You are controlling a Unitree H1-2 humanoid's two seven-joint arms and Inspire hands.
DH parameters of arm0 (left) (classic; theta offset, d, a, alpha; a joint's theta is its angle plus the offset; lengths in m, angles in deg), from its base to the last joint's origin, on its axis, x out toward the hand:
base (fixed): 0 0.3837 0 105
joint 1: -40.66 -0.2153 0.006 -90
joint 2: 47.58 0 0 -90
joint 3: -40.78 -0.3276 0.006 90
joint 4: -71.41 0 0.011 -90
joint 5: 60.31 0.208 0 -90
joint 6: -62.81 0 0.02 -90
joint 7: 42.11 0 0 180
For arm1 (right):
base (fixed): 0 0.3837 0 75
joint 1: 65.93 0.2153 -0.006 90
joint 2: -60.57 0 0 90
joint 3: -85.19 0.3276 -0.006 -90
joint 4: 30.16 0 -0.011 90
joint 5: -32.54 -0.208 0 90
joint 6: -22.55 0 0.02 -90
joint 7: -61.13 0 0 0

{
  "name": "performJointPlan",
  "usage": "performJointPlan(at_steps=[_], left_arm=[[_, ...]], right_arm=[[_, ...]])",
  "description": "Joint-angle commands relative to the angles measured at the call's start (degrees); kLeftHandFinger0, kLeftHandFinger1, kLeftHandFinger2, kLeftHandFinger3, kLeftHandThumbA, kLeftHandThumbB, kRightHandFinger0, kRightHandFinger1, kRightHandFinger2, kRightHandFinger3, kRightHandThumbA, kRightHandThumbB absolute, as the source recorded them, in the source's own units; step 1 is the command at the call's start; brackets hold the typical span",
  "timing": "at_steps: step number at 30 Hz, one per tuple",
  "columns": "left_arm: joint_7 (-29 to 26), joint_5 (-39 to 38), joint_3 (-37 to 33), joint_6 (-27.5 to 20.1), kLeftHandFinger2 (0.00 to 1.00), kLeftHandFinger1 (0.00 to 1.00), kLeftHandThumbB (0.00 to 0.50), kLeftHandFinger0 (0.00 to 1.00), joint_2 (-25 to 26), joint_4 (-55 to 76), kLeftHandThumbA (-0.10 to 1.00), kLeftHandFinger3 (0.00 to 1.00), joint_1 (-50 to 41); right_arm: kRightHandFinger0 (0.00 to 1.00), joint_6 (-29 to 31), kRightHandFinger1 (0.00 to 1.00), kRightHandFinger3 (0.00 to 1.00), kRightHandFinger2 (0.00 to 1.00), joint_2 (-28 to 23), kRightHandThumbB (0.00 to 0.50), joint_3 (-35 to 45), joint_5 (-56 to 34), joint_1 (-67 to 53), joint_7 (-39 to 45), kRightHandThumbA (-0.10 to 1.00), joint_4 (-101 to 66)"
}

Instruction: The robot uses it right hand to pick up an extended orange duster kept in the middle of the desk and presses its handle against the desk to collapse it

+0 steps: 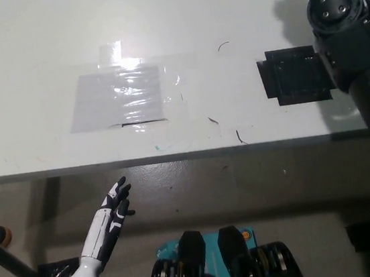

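The white worktop (237, 10) fills the upper half of the head view, its front edge running straight across the picture just below the middle. Below that edge lies a grey-brown floor (245, 192).

The black right arm (353, 50) comes next in size. It rises along the right border, crosses over the worktop's right end and leaves the picture at the top right corner, covering the right edge of a black tape patch. Its robot hand is out of view above the top edge, so I cannot tell whether it is open, closed or gripping anything. A dark shadow (291, 14) of the arm falls on the worktop just left of it.

A clear, glossy tape patch (120, 96) lies left of centre on the worktop (it catches a bright glare near its top), with a small strip sticking up from its upper edge. The black tape patch (293, 74), roughly square with notched corners, sits well apart from it toward the right.

The white left robot hand (116, 199) rests low at the lower left, below the worktop's front edge and over the floor, its fingers spread apart and holding nothing.

A few small dark marks (239, 136) dot the worktop near its front edge.

The orange duster does not show anywhere in this view.
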Motion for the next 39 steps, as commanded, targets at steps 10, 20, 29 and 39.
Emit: performJointPlan(at_steps=[10,20,29,39], left_arm=[[-1.55,-0.31,0.07,-2.31,0.89,0.91,0.500,0.69,0.77,1.38,1.00,1.00,-0.61],[-1.40,-0.14,-0.07,-2.31,0.76,0.79,0.500,0.59,0.53,1.96,1.00,1.00,-1.31],[-1.96,0.48,-0.59,-2.31,0.71,0.77,0.500,0.61,0.82,2.16,1.00,1.00,-0.88],[-1.96,1.41,-1.19,-2.31,0.68,0.73,0.500,0.66,1.19,2.27,1.00,1.00,-0.70]], right_arm=[[0.00,5.91,0.00,0.23,0.21,2.57,0.128,3.33,-7.99,-0.57,-7.58,-0.10,0.76],[0.00,5.91,0.00,0.12,0.15,3.62,0.108,2.20,-9.44,-2.62,-10.23,-0.10,0.32],[0.00,5.91,0.00,0.16,0.19,3.61,0.084,1.91,-10.85,-2.15,-10.95,-0.10,0.23],[0.00,5.91,0.00,0.22,0.20,2.83,0.104,0.35,-10.18,-2.23,-13.54,-0.10,-0.24]])
